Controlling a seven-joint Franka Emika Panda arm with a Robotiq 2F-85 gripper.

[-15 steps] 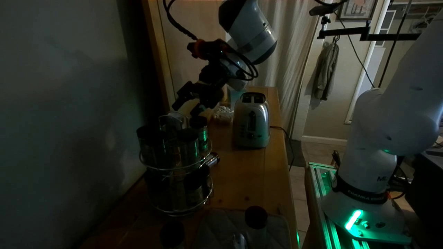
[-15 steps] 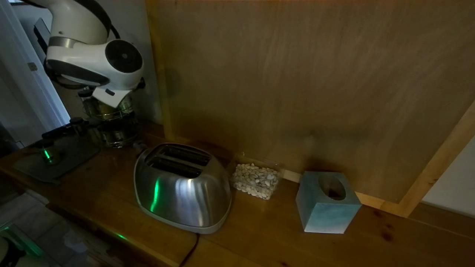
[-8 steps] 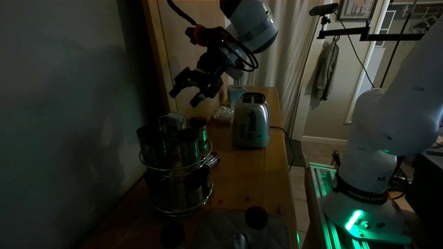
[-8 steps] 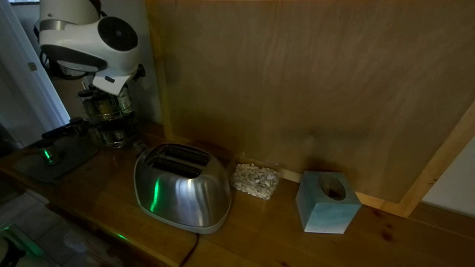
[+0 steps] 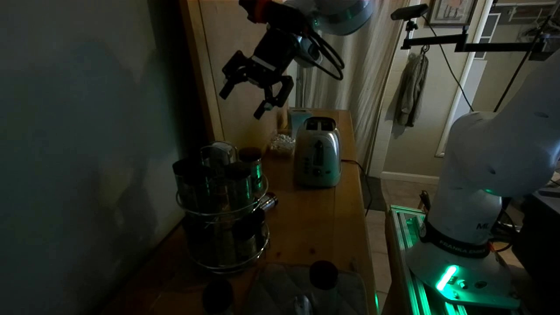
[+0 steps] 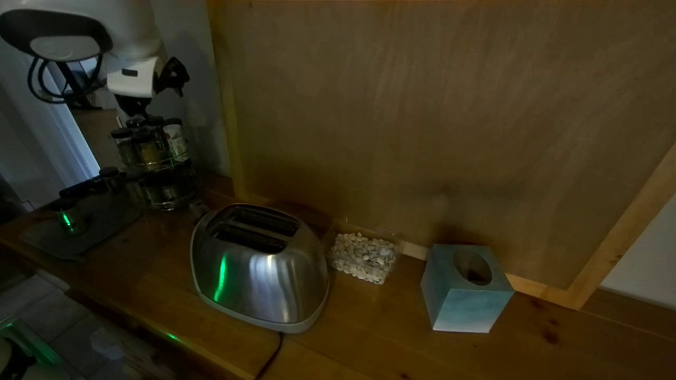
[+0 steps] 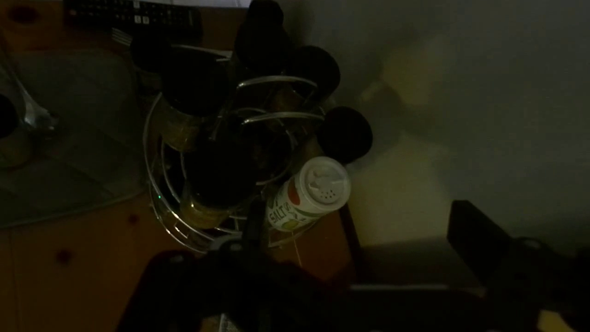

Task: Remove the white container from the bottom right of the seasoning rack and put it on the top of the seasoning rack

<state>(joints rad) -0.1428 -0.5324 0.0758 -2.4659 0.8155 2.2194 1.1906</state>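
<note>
The seasoning rack [image 5: 221, 213] is a dark two-tier wire stand of dark-lidded jars beside the wall. It also shows in an exterior view [image 6: 158, 168] and the wrist view [image 7: 154, 180]. A white container labelled SALT [image 7: 322, 184] stands tilted in the wrist view at the rack's wall-side edge, seemingly on the upper tier. A pale shape on the upper tier [image 5: 224, 151] may be the same container. My gripper [image 5: 243, 101] is open and empty, above the rack. In the wrist view its fingers [image 7: 358, 214] are wide apart; one overlaps the rack's edge. The lower tier is mostly dark.
A toaster [image 5: 318, 153] stands beyond the rack. A clear box of pebbles [image 6: 364, 256] and a teal tissue box [image 6: 467, 295] are farther along. A shiny jar [image 5: 267, 201] lies beside the rack. A grey mat [image 7: 69, 138] holds jars and a spoon. The wall [image 5: 87, 131] is close.
My gripper has risen away from the rack and turned somewhat. Its fingers look farther apart than before. The rack, its jars and the other things have not moved.
</note>
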